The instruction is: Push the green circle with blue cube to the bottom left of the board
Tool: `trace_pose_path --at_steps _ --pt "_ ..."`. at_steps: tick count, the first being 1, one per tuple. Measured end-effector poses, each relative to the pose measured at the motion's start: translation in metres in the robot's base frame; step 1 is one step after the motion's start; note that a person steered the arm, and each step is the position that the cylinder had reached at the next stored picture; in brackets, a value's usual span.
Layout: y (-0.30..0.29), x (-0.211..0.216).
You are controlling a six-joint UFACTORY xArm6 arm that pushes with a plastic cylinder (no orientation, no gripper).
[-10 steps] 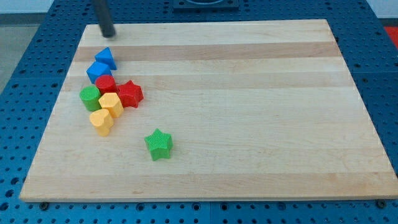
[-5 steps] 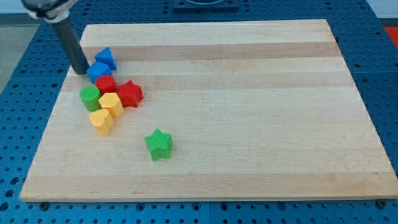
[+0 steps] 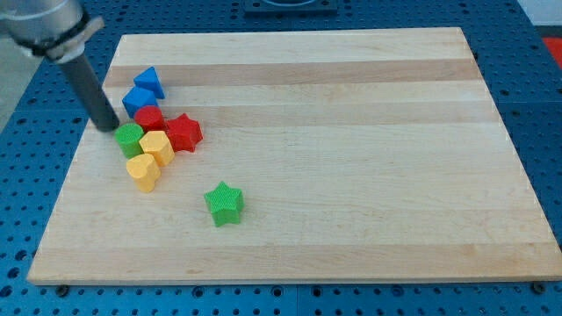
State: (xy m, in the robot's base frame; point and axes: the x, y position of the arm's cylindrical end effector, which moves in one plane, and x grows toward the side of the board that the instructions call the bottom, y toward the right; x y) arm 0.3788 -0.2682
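Green circle [image 3: 128,139] sits near the board's [image 3: 351,175] left edge, in the far half, with my tip [image 3: 107,125] just beside it on its far-left side, apparently not quite touching. Blue cube [image 3: 137,101] lies just beyond the circle, right of my rod, with no jaws to open or close. Packed around them are a red block [image 3: 149,118], red star [image 3: 183,132], two yellow blocks [image 3: 156,147] [image 3: 142,172] and a blue triangle [image 3: 150,82]; a green star [image 3: 224,203] sits apart, nearer and to the right.
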Motion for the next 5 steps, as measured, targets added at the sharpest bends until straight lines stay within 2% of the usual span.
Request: trace_pose_path --at_steps 1,2,3,5 --pt "-0.008 -0.06" --pt "-0.003 -0.1" --pt "0.034 -0.086" --pt "0.033 -0.075"
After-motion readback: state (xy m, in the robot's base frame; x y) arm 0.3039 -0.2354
